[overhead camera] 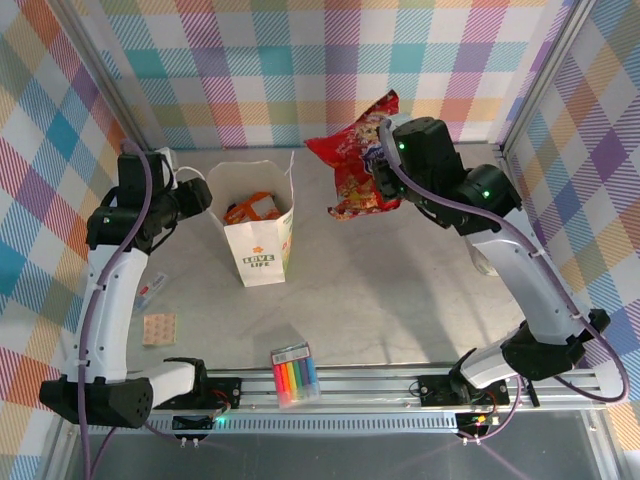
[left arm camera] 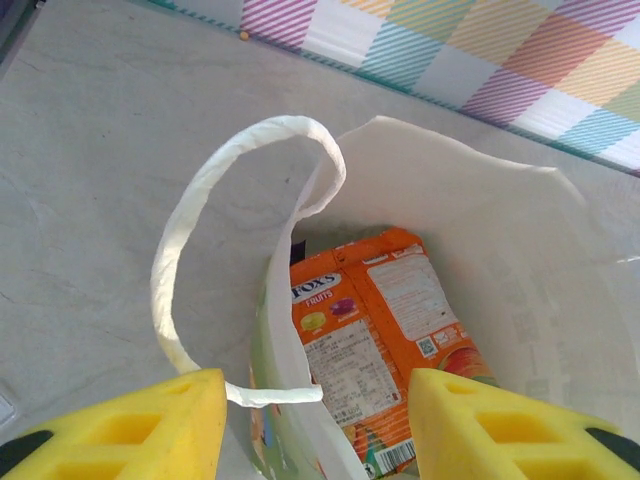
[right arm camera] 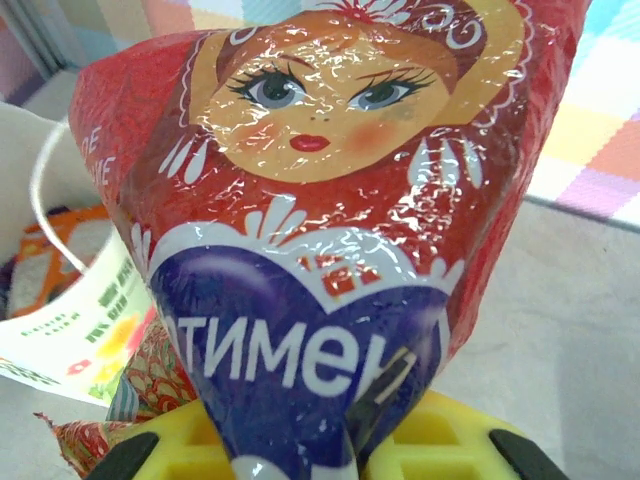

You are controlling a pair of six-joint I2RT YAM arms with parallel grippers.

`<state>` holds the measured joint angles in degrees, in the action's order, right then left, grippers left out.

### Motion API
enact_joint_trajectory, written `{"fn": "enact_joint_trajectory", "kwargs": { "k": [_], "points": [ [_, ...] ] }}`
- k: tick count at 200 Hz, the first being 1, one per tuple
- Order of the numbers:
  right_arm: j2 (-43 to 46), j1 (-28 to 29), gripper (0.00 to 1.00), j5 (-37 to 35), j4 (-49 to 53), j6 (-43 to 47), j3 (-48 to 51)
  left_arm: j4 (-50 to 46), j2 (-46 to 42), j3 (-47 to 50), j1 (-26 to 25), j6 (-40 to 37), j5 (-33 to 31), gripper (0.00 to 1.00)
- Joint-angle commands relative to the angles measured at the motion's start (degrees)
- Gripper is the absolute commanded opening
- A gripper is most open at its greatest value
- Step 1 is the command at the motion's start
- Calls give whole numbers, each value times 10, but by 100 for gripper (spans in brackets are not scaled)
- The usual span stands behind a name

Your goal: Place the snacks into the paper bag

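Two arms reach over the counter [overhead camera: 400, 300]. The right arm bends high, and the right end effector [overhead camera: 380, 168] pinches the big red packet [overhead camera: 352, 150] in the air, beside the paper bag [overhead camera: 262, 250]. The left end effector [overhead camera: 196, 195] sits half open at the bag's left edge. An orange packet [overhead camera: 250, 208] lies inside.

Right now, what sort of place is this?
Probably a robot test cell: plaid panels wall in a grey table, and a left arm and right arm are bolted to a metal rail.
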<state>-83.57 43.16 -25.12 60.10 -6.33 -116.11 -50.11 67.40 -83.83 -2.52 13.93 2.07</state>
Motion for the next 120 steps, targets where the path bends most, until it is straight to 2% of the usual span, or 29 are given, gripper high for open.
{"fn": "enact_joint_trajectory", "kwargs": {
  "k": [1, 81, 120],
  "points": [
    [3, 17, 0, -15, -80, 21, -50, 22, -13, 1, 10, 1, 8, 51],
    [-33, 56, 0, 46, -168, 14, -91, 52, -12, 27, 23, 12, 15, 51],
    [-49, 66, 0, 102, -230, -2, -88, 67, -16, 42, 30, 19, 21, 51]
  ]
}}
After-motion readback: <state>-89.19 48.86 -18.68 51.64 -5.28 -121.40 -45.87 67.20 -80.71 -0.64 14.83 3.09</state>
